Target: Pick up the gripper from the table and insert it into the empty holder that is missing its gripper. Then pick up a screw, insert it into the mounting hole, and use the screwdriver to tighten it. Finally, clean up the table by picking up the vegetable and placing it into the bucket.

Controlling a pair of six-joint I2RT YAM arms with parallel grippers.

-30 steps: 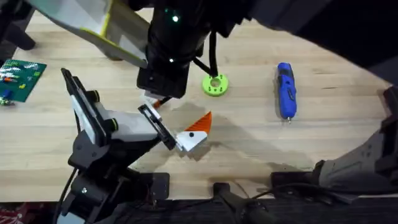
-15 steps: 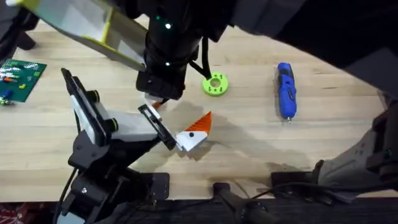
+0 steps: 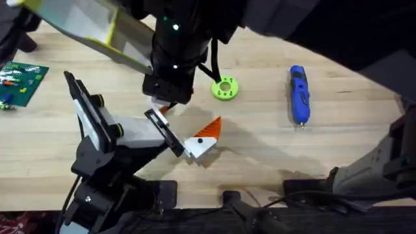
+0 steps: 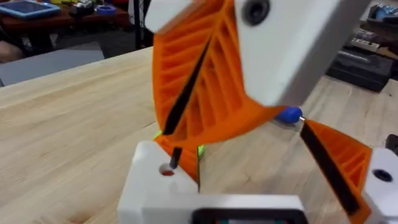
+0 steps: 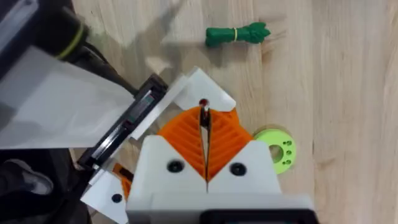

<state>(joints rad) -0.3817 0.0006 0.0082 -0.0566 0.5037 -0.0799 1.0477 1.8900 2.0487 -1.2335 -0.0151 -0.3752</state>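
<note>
Pale wood-plank table (image 3: 260, 149), seams running across. Behind it, in the left wrist view, a dim room with cluttered benches.

Taking the green disc (image 3: 225, 88) as landmark:
- Just beside it, toward the black arm, the right gripper (image 3: 164, 107), orange pads (image 5: 219, 140) pressed flat together. Thin dark sliver along their seam, too small to name.
- Under that tip, the gripper block (image 5: 199, 87), white with an orange wedge, seated at the near end of the holder (image 3: 164, 132), its hole (image 4: 166, 170) facing up.
- At the rail's other end, the dotted orange finger (image 3: 207, 133). Left gripper (image 3: 188, 118) therefore spread wide.
- Well apart, on the far side from the arm, the screwdriver (image 3: 298, 94), lying flat.
- Near it in the right wrist view, the green vegetable (image 5: 237, 34).
- Far past the arm, a green circuit board (image 3: 19, 81).
</note>
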